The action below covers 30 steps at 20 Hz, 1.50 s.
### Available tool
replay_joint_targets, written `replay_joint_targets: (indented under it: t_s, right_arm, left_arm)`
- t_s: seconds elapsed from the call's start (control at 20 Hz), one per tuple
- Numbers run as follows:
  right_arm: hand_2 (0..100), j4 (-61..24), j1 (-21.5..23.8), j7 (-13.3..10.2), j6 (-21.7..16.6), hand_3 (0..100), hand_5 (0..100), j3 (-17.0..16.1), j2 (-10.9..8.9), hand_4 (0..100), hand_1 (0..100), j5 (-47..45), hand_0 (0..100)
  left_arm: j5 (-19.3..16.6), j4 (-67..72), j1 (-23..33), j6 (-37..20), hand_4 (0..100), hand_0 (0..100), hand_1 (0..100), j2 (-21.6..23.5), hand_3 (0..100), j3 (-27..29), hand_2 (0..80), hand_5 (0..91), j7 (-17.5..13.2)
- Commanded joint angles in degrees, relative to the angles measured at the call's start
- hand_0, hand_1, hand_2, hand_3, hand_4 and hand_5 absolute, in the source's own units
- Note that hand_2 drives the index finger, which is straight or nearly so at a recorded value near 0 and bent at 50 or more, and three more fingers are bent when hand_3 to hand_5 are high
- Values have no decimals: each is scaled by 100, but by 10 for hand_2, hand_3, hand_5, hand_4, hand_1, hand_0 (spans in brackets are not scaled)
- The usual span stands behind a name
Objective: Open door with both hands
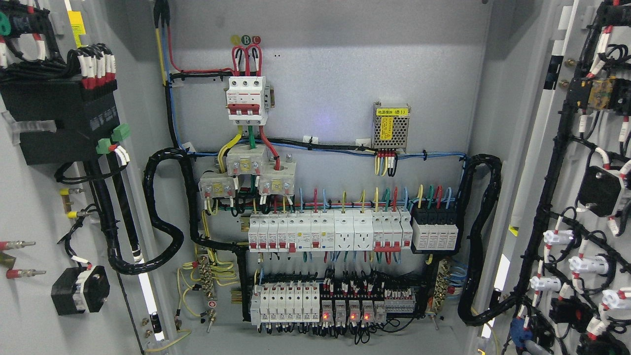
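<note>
Both doors of the grey electrical cabinet stand swung wide. The left door (29,207) fills the picture's left edge, its inner face carrying a black box and wired parts. The right door (557,162) fills the right edge, with black cable looms and white connectors on its inner face. Between them the cabinet's back panel (335,74) is in full view. Neither of my hands nor any arm shows in the head view.
On the back panel sit a three-pole breaker (246,96) at the top, a small power supply (391,125), two rows of white breakers (325,231), and relays with red lights (347,315). Thick black cable conduits (480,236) loop to each door.
</note>
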Motion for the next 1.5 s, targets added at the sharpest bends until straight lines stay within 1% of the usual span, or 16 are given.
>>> replay_joint_targets:
  t_s: [0.0,0.1,0.2,0.3,0.4,0.55,0.65,0.7,0.8,0.85,1.0,1.1,1.25,1.45]
  right_arm:
    - [40,-19,41,14,35,0,0,-147,-69,0,500,-332,0]
    - [40,-19,49,14,35,0,0,-226,-69,0,500,-340,0]
    - [40,-19,49,14,8,0,0,-323,-69,0,500,-340,0]
    - [40,-19,49,14,-9,0,0,-376,-78,0,500,-340,0]
    - [40,-19,49,22,-36,0,0,-394,-69,0,500,-349,0]
    - [40,-28,49,22,-71,0,0,-394,-69,0,500,-358,0]
    - [40,-19,49,22,-71,0,0,-402,-60,0,500,-367,0]
    - [40,-19,49,22,-62,0,0,-402,-51,0,500,-367,0]
    - [40,-19,49,22,-45,0,0,-402,-42,0,500,-376,0]
    - [40,-19,49,22,-36,0,0,-402,-42,0,500,-376,0]
    - [40,-19,49,14,-18,0,0,-411,-34,0,500,-480,0]
    - [40,-19,49,14,-1,0,0,-464,-25,0,500,-648,0]
    - [40,-19,93,14,-9,0,0,-525,-7,0,500,-657,0]
    - [40,-19,137,14,-36,0,0,-578,10,0,500,-657,0]
  left_arm:
    - [381,76,86,215,0,120,556,-54,0,1013,0,0,-36]
    - [470,181,77,399,0,120,556,-45,0,1171,0,0,-36]
    - [470,348,60,487,0,120,556,-28,0,1216,0,0,-36]
    - [470,576,7,689,0,120,556,16,0,1242,0,0,-36]
    - [496,761,-20,961,0,120,556,165,0,1339,0,0,-44]
    - [654,1165,-230,1050,0,120,556,507,0,1348,0,0,-71]
    - [803,1385,-371,1208,0,120,556,666,0,1348,0,0,-80]
    - [926,1464,-397,1322,0,120,556,745,0,1339,0,0,-123]
    - [1155,1579,-468,1515,0,120,556,877,0,1348,0,0,-307]
    - [1217,1684,-546,1603,0,120,556,912,0,1348,0,0,-326]
    - [1226,1956,-679,1666,0,120,556,965,0,1444,0,0,-334]
    - [1226,2036,-714,1666,0,120,556,1079,0,1453,0,0,-334]
    - [1226,2238,-819,1666,0,120,556,1202,0,1541,0,0,-334]
    - [1244,2414,-951,1806,0,120,556,1343,0,1576,0,0,-334]
